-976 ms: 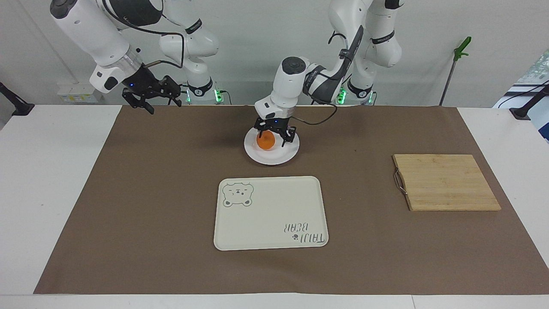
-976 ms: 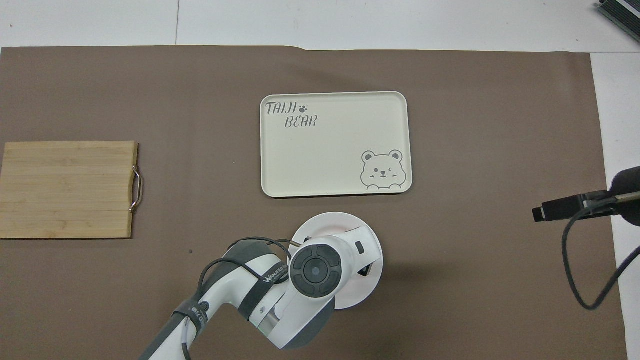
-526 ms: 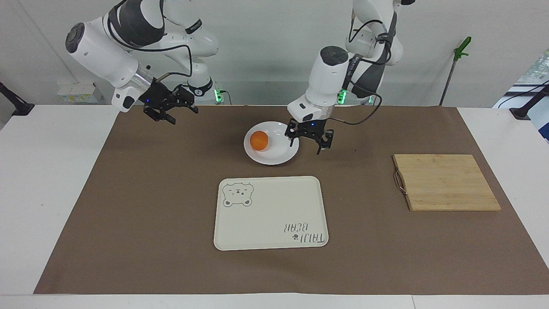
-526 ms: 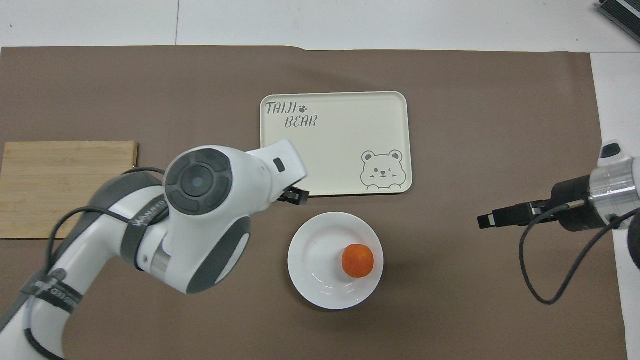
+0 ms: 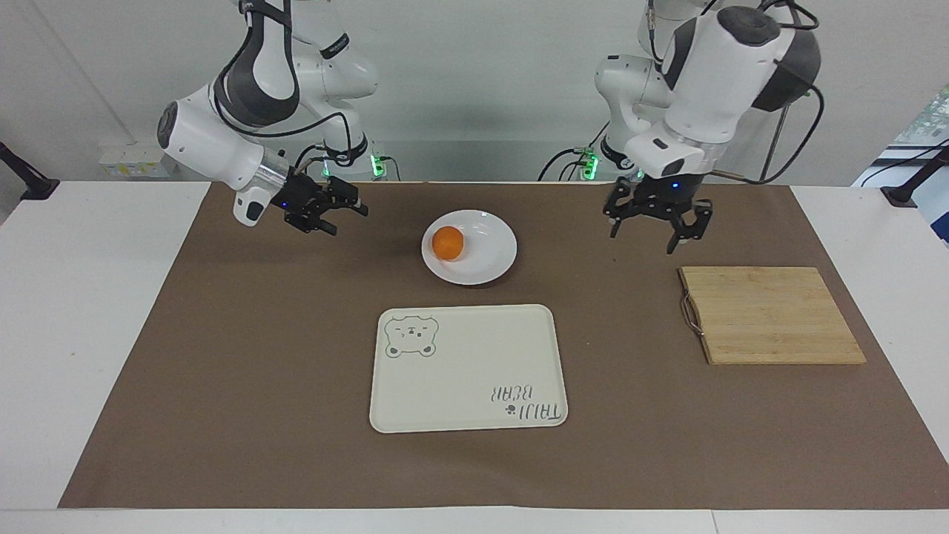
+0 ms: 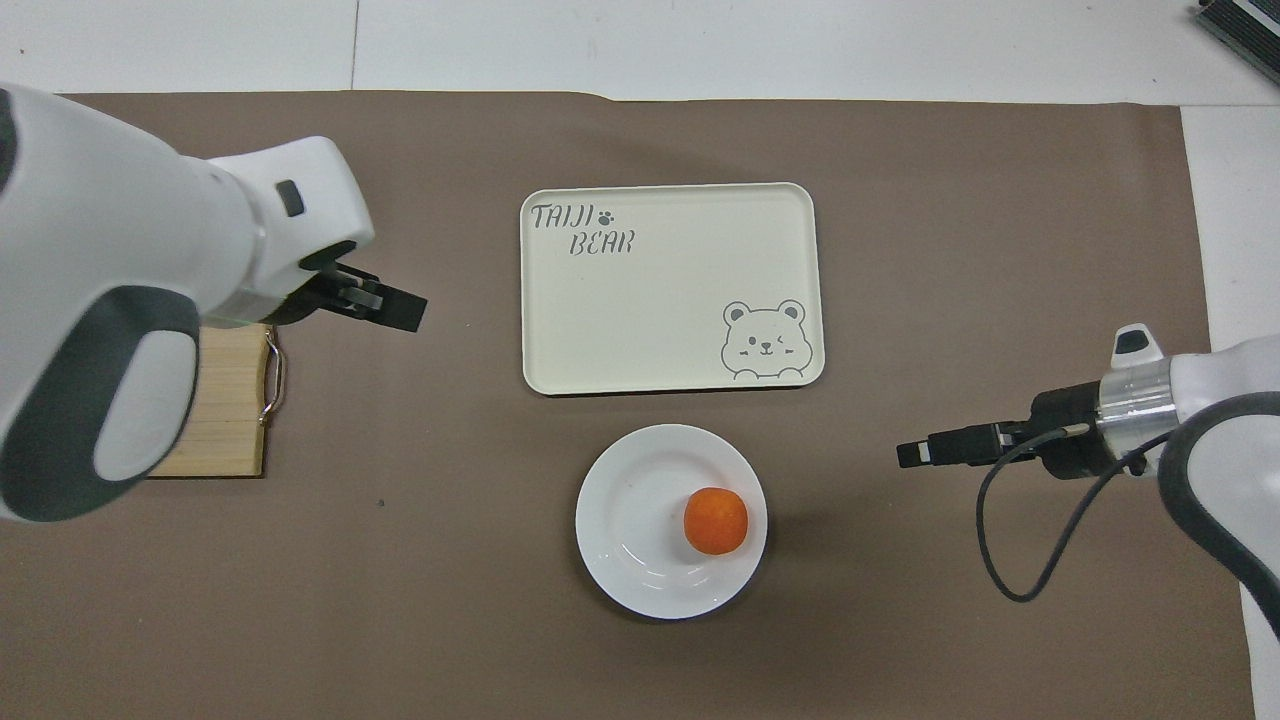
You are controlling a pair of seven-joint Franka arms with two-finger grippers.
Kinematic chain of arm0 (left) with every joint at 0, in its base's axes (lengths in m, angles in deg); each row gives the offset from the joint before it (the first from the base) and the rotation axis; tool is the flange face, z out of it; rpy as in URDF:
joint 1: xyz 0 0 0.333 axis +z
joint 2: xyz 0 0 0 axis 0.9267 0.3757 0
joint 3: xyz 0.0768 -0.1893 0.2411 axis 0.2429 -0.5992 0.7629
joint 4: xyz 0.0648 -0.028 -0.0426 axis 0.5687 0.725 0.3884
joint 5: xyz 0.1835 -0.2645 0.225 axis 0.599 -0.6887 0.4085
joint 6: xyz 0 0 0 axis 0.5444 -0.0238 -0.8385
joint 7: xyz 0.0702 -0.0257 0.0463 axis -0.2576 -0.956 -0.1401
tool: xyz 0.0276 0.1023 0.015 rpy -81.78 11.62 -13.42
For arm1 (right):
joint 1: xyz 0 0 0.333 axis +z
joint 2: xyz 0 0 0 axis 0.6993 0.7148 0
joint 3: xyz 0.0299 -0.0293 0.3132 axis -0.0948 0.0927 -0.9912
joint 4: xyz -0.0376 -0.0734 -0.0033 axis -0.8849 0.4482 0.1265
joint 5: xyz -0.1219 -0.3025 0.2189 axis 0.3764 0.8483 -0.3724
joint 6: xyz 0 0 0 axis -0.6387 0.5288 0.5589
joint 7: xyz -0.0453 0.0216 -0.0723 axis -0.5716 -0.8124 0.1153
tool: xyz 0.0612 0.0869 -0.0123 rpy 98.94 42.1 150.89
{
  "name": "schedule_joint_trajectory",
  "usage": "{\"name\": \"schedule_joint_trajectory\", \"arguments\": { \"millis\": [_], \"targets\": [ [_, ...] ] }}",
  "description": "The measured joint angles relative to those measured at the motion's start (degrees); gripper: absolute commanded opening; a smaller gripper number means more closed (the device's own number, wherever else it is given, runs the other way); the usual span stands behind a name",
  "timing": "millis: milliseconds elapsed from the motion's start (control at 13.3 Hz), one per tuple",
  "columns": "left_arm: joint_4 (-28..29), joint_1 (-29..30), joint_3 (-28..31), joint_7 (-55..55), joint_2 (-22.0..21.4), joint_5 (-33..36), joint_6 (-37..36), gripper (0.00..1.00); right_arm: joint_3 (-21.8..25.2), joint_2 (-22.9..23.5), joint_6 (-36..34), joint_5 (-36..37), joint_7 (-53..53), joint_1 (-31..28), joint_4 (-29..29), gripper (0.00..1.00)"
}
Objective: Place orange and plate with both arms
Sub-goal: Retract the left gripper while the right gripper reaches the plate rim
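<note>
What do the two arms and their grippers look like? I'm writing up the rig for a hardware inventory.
Both are white jointed arms with dark grey joint sections and round dark end caps. Each has a silver wrist band and a black cable looping to the wrist. The left gripper and right gripper are black two-finger units with small blue lights. Green lights glow at the bases.

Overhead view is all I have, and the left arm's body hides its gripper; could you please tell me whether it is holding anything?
Observer: No. The left gripper is open and empty, up in the air over the brown mat near the cutting board.
Operator: Thank you. And the other one, is it down on the surface?
Observer: No. The right gripper hangs clear above the mat, with its fingers pointing toward the plate.
</note>
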Motion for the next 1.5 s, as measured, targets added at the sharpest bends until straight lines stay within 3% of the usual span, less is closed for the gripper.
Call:
{"name": "schedule_joint_trajectory", "arguments": {
  "millis": [375,601,1201,1502],
  "targets": [
    [-6.44,9.15,0.08,-9.87,-0.69,0.02,-13.22,1.0,-0.08,3.09,4.69,-7.44,4.34,2.7,-3.66,1.0],
    [-7.61,10.74,0.15,-10.67,-2.3,0.02,-18.59,1.0,-0.08,4.58,7.09,-12.13,9.58,3.77,-6.42,1.0],
    [-7.57,11.43,-0.13,-10.66,-4.79,0.05,-23.44,1.0,-0.06,5.28,13.61,-26.06,20.8,7.58,-16.78,1.0],
    [-7.57,11.51,-0.05,-10.66,-4.79,0.41,-23.56,1.0,-0.11,8.52,19.72,-36.51,24.05,14.16,-18.02,1.0]
  ]
}}
